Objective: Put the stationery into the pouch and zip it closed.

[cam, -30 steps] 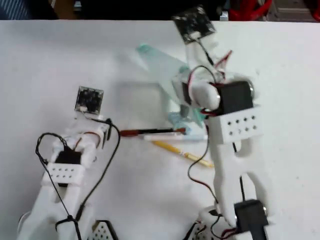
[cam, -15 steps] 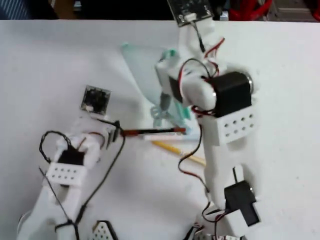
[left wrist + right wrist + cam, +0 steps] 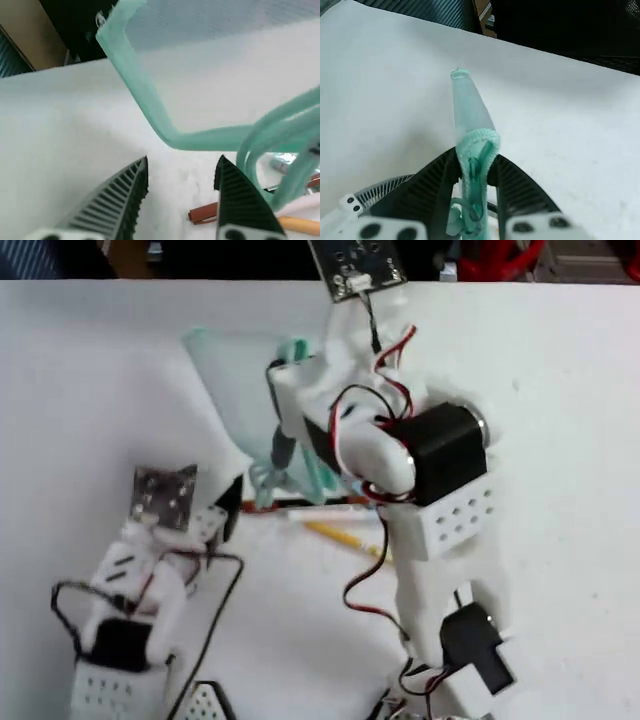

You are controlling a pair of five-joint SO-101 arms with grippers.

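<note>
1. Left gripper [image 3: 226, 506]: stands at the near left of the white table [image 3: 90, 360]. In the left wrist view its [image 3: 181, 172] ribbed jaws are spread apart with nothing between them. It is poised over bare tabletop, just short of the stationery.

2. Stationery: a red-brown pen [image 3: 325, 503] lies flat on the table at mid-depth, crosswise. Its blunt end [image 3: 202, 214] is near the left gripper's fingertips, but contact cannot be confirmed. A yellow pencil [image 3: 345, 537] lies on the near side of the pen, at a slant, and shows again at the edge of the left wrist view [image 3: 300, 225]. Both items are outside the pouch.

3. Right gripper [image 3: 285, 455]: positioned just beyond the pen, pointing toward the far left. The right wrist view shows it [image 3: 474, 155] clenched on the woven end of the pouch, with the fabric pinched between both jaws.

4. Pouch [image 3: 225, 380]: mint-green, translucent, with a solid green border [image 3: 145, 105]. It runs from the right gripper toward the far left and is held on edge, appearing as a narrow blade in the right wrist view [image 3: 467, 105]. Whether its lower edge rests on the table cannot be told. A green cord loop [image 3: 265, 480] hangs from the gripped end, close to the pen [image 3: 280, 150].
</note>
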